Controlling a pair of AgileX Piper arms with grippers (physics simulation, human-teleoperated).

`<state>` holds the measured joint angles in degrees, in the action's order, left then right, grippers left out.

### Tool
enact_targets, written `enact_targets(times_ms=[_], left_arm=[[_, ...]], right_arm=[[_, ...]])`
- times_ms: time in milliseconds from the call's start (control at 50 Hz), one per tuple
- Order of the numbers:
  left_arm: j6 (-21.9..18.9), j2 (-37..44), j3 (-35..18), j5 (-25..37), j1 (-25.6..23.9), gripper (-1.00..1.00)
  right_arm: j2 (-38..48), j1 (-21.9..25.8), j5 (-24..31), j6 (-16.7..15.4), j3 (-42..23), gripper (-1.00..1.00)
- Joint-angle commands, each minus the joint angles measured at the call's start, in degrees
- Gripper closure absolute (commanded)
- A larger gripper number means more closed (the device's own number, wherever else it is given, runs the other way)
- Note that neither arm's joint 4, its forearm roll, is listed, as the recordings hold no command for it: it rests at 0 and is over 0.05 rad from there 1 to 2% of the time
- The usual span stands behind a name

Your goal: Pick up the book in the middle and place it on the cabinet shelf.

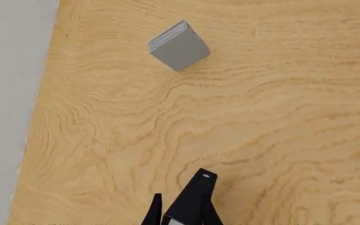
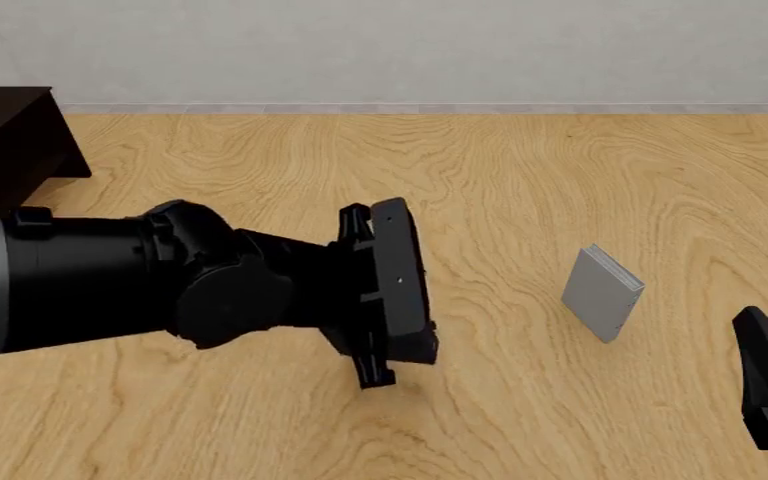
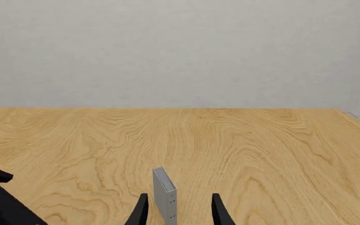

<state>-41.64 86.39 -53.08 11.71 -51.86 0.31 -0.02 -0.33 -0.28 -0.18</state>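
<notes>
"Where is the black book?"

"It's hard to make out. It may be right at the left pincer [image 1: 180,187] on its big arm. One grey book [image 2: 603,295] stands off to that pincer's right, not touching it."

"Is the left pincer holding anything?"

"Yes, it's holding something. Its two tips look close together. The right pincer [image 3: 176,208] has its tips apart and holds nothing."

"What should it do now?"

"I think it must grab the black book around its fat middle, squeeze tight, and lift it flat. The cabinet shelf [image 2: 4,140] is far off to the left pincer's left, so go slowly and don't bump the grey book."
</notes>
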Motion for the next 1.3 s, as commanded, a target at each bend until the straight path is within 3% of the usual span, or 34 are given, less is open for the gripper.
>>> enact_targets(times_ms=[20, 120, 140, 180, 680, 920, 1060, 1140, 1300], left_arm=[[-3.9, -3.5, -1.4, 1.8, 1.3, 1.0], [-6.4, -5.4, -1.5, -0.1, 2.6, 1.0], [-5.1, -5.7, -2.2, 1.4, 2.1, 1.0], [-6.9, -7.2, -1.4, -1.1, 2.5, 1.0], [-9.7, -13.0, -2.5, -3.3, 4.7, 1.0], [-8.0, -14.5, -5.0, -4.6, 8.0, 1.0], [-9.4, -14.8, -4.3, -7.0, 10.3, 1.0], [-7.8, -15.1, -5.7, -7.8, 12.0, 1.0], [-8.5, -15.5, -3.8, -10.9, 14.1, 1.0]], right_arm=[[0.0, 0.0, 0.0, 0.0, 0.0, -1.0], [0.0, 0.0, 0.0, 0.0, 0.0, -1.0], [0.0, 0.0, 0.0, 0.0, 0.0, -1.0], [0.0, 0.0, 0.0, 0.0, 0.0, -1.0], [0.0, 0.0, 0.0, 0.0, 0.0, -1.0], [0.0, 0.0, 0.0, 0.0, 0.0, -1.0], [0.0, 0.0, 0.0, 0.0, 0.0, -1.0], [0.0, 0.0, 0.0, 0.0, 0.0, -1.0], [0.0, 0.0, 0.0, 0.0, 0.0, -1.0]])
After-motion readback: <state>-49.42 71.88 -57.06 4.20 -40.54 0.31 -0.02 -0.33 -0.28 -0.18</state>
